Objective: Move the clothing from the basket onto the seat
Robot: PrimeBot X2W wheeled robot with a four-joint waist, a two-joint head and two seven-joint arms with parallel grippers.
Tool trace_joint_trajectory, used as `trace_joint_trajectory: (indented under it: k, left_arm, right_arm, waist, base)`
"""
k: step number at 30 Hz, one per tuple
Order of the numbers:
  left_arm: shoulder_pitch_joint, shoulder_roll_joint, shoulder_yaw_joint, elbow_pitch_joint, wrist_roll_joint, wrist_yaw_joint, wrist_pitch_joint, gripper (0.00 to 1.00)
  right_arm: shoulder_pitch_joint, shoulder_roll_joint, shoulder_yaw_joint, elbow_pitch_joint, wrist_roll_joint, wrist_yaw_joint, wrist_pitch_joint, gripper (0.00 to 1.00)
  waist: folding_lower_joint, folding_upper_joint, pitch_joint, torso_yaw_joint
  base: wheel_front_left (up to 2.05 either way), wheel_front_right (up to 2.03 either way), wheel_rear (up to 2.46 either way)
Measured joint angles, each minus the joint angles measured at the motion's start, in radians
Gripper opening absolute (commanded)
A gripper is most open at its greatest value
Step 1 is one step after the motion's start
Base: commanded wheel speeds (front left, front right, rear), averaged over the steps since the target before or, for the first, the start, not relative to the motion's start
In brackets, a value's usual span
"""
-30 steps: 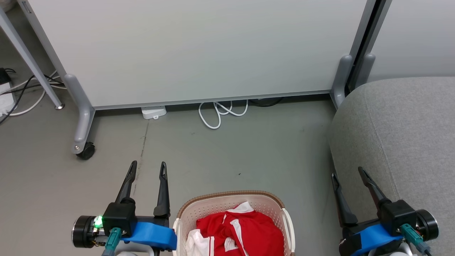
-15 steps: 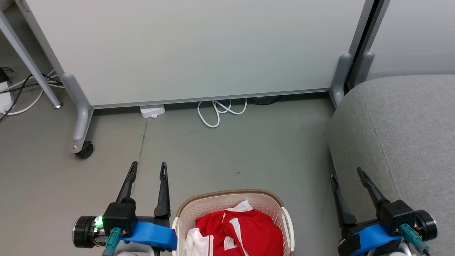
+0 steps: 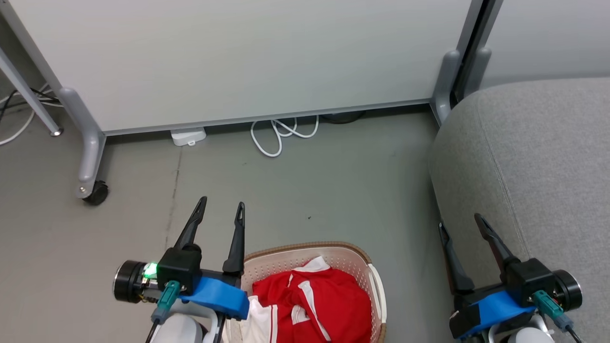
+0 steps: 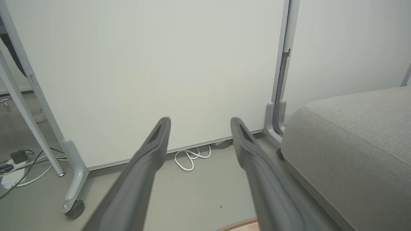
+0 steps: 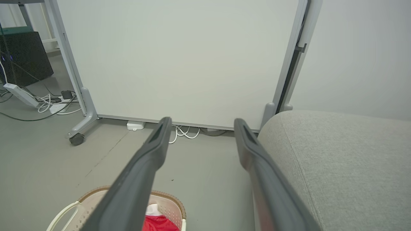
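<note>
Well above the floor, left gripper (image 3: 222, 202) spread wide, empty, just beside basket (image 3: 281, 261) left rim. Red clothing (image 3: 310, 305) heaped inside basket. Right gripper (image 3: 458, 220) wide, empty, hovering by seat (image 3: 533, 152) left edge.

A pale partition panel (image 3: 238, 57) spans the upper frame, a black caster (image 3: 97, 193) at its left foot. Under its lower edge lie a looped white cable (image 3: 279, 138) and small white box (image 3: 188, 136).
</note>
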Motion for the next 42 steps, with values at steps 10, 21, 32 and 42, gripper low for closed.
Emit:
trace_joint_trajectory:
  k: [10, 21, 32, 42]
  left_arm:
    - [-0.104, 0.001, -0.046, 0.121, 0.032, -0.046, 0.000, 1.00]
    - [-0.265, 0.011, -0.133, 0.286, 0.053, -0.076, 0.000, 1.00]
    - [-0.442, 0.039, -0.250, 0.522, 0.050, -0.085, 0.000, 1.00]
    - [-0.589, 0.052, -0.394, 0.791, -0.023, -0.085, 0.000, 1.00]
  right_arm:
    - [-0.051, 0.000, 0.023, -0.015, 0.001, 0.001, 0.000, 1.00]
    - [-0.136, -0.001, 0.073, -0.053, -0.010, 0.001, 0.000, 1.00]
    - [-0.230, -0.001, 0.091, -0.113, -0.011, 0.001, 0.000, 1.00]
    - [-0.272, -0.008, 0.090, -0.169, -0.008, 0.001, 0.000, 1.00]
  waist:
    - [0.0000, 0.0000, 0.083, -0.056]
    - [0.0001, 0.0000, 0.235, -0.131]
    - [0.0001, 0.0000, 0.423, -0.190]
    - [0.0002, -0.0001, 0.580, -0.230]
  base:
    - [0.00, 0.00, 0.00]
    - [0.00, 0.00, 0.00]
    - [0.00, 0.00, 0.00]
    - [0.00, 0.00, 0.00]
